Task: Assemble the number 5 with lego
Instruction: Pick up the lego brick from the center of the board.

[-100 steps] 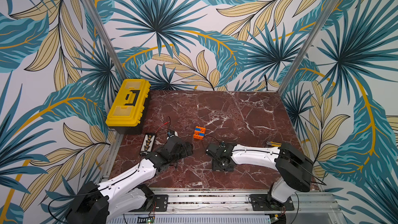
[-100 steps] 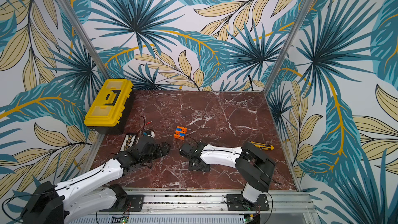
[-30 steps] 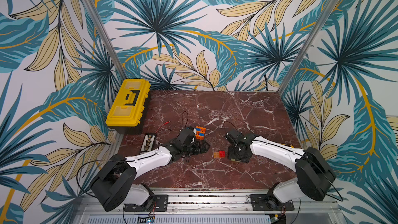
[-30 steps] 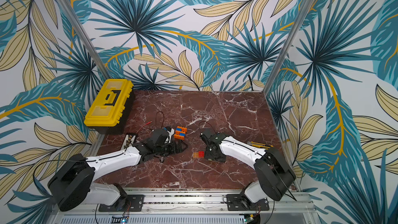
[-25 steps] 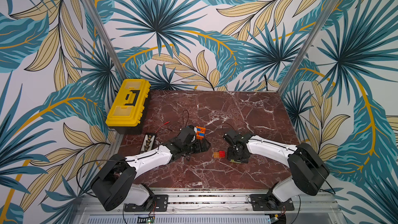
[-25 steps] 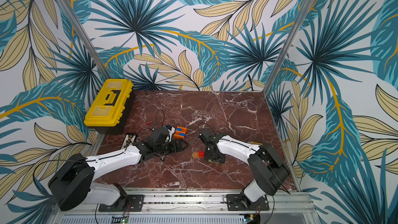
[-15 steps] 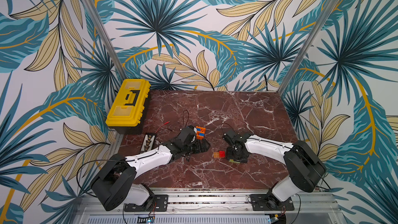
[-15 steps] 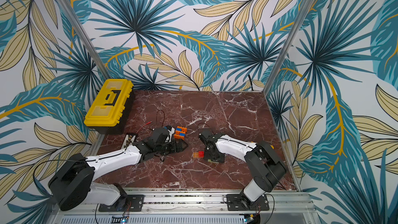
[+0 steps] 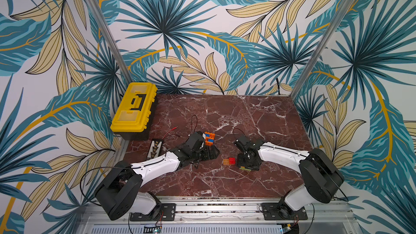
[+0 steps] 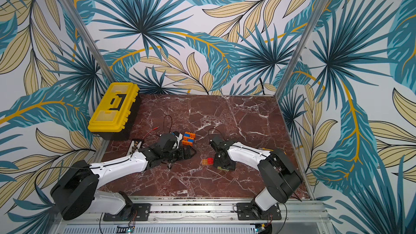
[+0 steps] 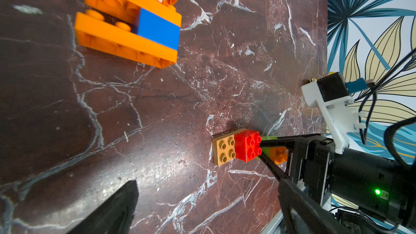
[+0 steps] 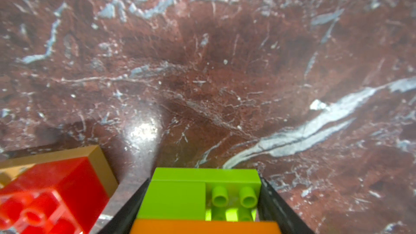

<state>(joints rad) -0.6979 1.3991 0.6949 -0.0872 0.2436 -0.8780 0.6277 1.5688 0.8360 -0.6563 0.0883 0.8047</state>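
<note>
The right gripper (image 12: 203, 190), clenched on a lime green brick (image 12: 177, 195) joined to an orange brick (image 12: 202, 227), was just beside the red-and-tan pair (image 11: 246, 145); mating them seemed the step in hand, calling for aligned studs. The left gripper (image 9: 210, 154) gaped empty near the orange-and-blue stack (image 9: 209, 139), on a glossy red marble tabletop (image 9: 247, 118) between leaf-papered walls (image 9: 202, 30).

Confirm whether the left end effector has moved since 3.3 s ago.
Yes. The left end effector shifted rightward, from left of the stationary orange-and-blue plastic lego brick stack to just on its near side.
</note>
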